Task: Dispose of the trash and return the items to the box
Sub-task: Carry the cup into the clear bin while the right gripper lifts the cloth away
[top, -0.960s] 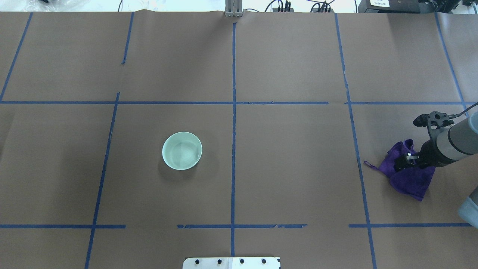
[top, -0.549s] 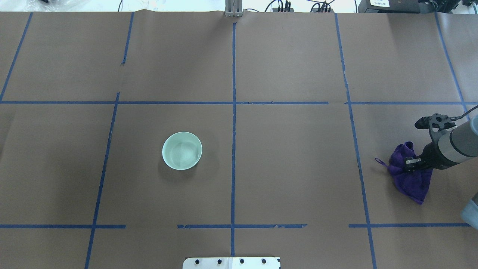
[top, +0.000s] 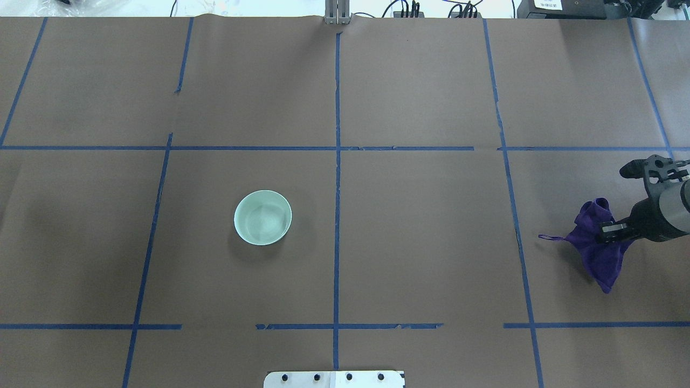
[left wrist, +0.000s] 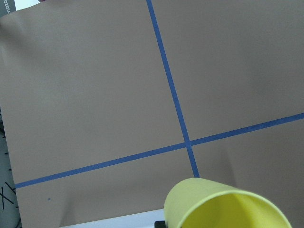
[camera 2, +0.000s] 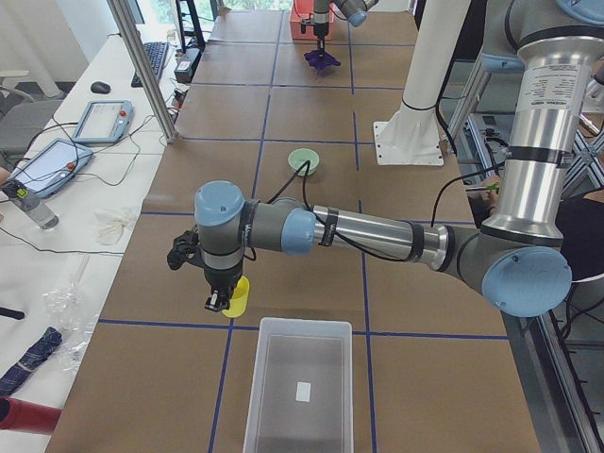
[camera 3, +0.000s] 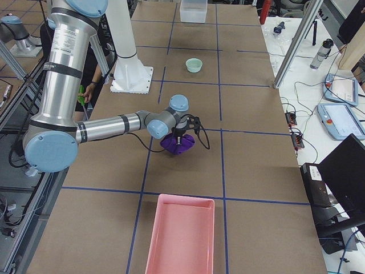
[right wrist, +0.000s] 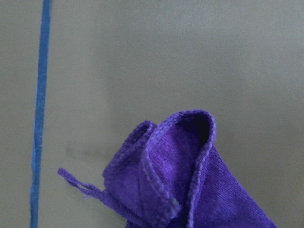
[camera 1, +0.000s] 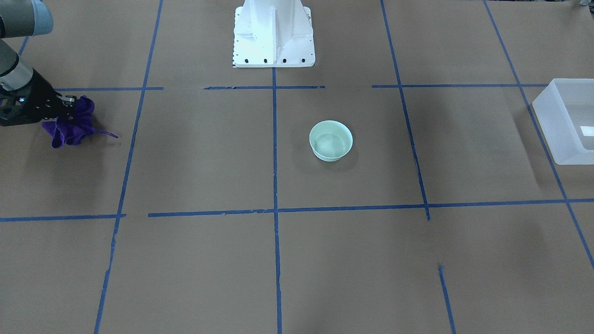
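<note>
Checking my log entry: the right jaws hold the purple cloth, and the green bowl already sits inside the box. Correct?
No. The green bowl stands on the table, well apart from the box, as the exterior front-facing view shows. The purple cloth is held as you say.

Brown paper point(top: 431, 81) crossed by blue tape point(top: 337, 215)

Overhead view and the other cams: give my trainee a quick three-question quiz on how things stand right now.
1. True or false: the mint bowl sits inside the box.
2. The right gripper has its jaws shut on: A) the purple cloth, B) a sponge, C) nothing.
3. What colour is the cup in the left wrist view?
Key: 1 false; 2 A; 3 yellow.
</note>
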Controlling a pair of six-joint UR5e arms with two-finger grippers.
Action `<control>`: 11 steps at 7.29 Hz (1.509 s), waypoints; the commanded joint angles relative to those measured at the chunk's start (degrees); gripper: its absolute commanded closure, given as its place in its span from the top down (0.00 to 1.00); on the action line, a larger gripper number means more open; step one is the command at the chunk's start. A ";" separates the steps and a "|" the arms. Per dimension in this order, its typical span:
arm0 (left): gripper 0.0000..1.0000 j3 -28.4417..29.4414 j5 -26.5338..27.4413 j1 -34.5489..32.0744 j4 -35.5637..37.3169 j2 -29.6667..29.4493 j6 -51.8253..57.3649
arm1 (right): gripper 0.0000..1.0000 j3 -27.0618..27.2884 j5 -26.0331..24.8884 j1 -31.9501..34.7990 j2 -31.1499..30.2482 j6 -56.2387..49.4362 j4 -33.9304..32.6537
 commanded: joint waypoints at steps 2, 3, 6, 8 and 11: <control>0.00 1.20 -0.41 -0.05 -6.90 10.50 -0.07 | 0.00 3.46 7.70 11.72 -0.68 -0.12 0.00; 0.00 1.99 -0.59 -0.05 -9.45 12.36 -0.33 | 0.00 4.77 7.71 13.93 -0.68 -0.21 0.00; 0.00 5.75 -5.48 0.73 -14.73 14.40 -0.33 | 0.00 6.63 9.63 21.05 -0.59 -0.30 0.00; 0.00 8.75 -7.61 3.89 -18.08 14.58 -0.33 | 0.00 7.15 11.14 25.19 -0.59 -0.74 0.00; 0.00 11.75 -9.89 7.06 -22.83 14.66 -0.42 | 0.00 6.98 11.23 29.94 -0.68 -6.08 -0.09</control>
